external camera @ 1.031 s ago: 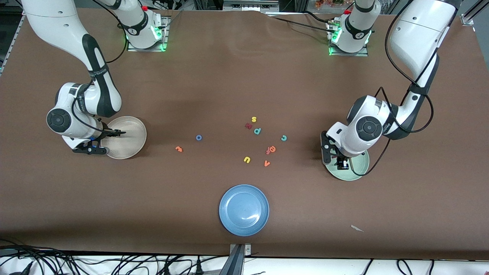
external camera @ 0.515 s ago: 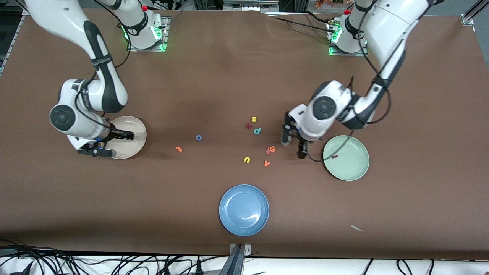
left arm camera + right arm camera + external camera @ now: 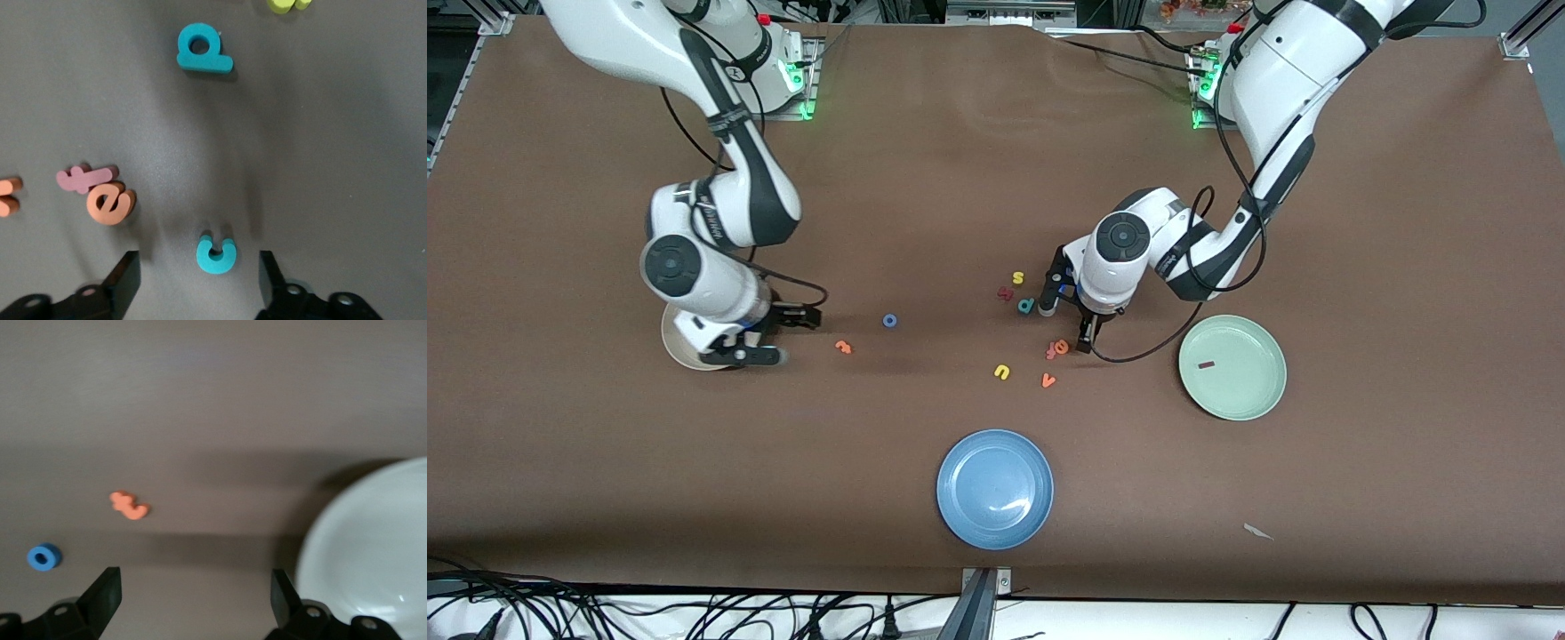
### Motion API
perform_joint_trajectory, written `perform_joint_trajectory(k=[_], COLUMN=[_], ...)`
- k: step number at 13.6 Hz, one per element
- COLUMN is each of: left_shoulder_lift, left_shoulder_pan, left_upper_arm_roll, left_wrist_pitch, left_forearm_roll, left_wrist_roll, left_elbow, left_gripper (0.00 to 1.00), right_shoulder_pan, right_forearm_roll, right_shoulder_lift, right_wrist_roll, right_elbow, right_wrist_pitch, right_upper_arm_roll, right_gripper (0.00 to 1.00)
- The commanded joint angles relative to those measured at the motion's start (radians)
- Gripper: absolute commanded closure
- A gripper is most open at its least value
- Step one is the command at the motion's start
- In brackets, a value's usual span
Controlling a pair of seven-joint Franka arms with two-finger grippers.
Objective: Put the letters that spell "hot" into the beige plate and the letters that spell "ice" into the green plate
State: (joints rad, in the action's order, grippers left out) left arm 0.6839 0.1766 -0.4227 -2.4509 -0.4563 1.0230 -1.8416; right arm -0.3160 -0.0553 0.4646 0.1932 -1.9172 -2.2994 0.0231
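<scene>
My left gripper stands open low over the table, and the teal c lies between its fingers without touching them. The arm hides the c in the front view. The orange e lies close by. The dark red i rests in the green plate. My right gripper is open and empty beside the beige plate, which its arm mostly hides. The orange t and the blue o lie on the table near it.
A teal p, a yellow s and a dark red bent letter lie around the left gripper. A yellow u and an orange v lie nearer the camera. The blue plate is nearest.
The left gripper left the dark red i in the green plate and moved over the teal c. The right gripper opened and moved off the beige plate toward the orange t.
</scene>
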Motion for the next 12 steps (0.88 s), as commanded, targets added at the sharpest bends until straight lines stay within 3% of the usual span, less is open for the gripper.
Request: perform_joint_trajectory(k=[1, 3, 5, 6, 7, 10, 12], left_shoulder_lift=[0.011, 0.009, 0.012, 0.016, 0.016, 0.016, 0.009], left_shoulder_pan=[-0.003, -0.003, -0.003, -0.003, -0.003, -0.003, -0.006], left_upper_arm_roll=[-0.004, -0.005, -0.004, -0.004, -0.004, -0.005, -0.005], left_wrist_pitch=[-0.020, -0.022, -0.022, -0.022, -0.022, -0.022, -0.022], left_forearm_roll=[-0.067, -0.070, -0.070, -0.070, -0.082, -0.096, -0.094], left_wrist_roll=[-0.009, -0.007, -0.001, -0.001, -0.001, -0.004, -0.006], left_elbow=[-0.007, -0.011, -0.011, -0.011, -0.011, -0.011, -0.007], left_gripper=[0.23, 0.41, 0.41, 0.48, 0.63, 0.68, 0.78], right_shoulder_pan=[0.006, -0.011, -0.053, -0.064, -0.067, -0.069, -0.069], right_forearm_roll=[-0.001, 0.005, 0.005, 0.008, 0.015, 0.022, 0.028], right_shoulder_lift=[0.060, 0.092, 0.124, 0.135, 0.143, 0.160, 0.158], right_wrist_roll=[-0.185, -0.233, -0.233, -0.235, -0.256, -0.316, -0.372], right_elbow=[0.027, 0.027, 0.027, 0.027, 0.024, 0.020, 0.020], right_wrist_pitch=[-0.066, -0.150, -0.208, -0.221, -0.235, -0.279, -0.296], right_upper_arm_roll=[-0.017, -0.019, -0.019, -0.019, -0.019, -0.019, -0.017], right_gripper=[0.01, 0.01, 0.01, 0.01, 0.01, 0.01, 0.04])
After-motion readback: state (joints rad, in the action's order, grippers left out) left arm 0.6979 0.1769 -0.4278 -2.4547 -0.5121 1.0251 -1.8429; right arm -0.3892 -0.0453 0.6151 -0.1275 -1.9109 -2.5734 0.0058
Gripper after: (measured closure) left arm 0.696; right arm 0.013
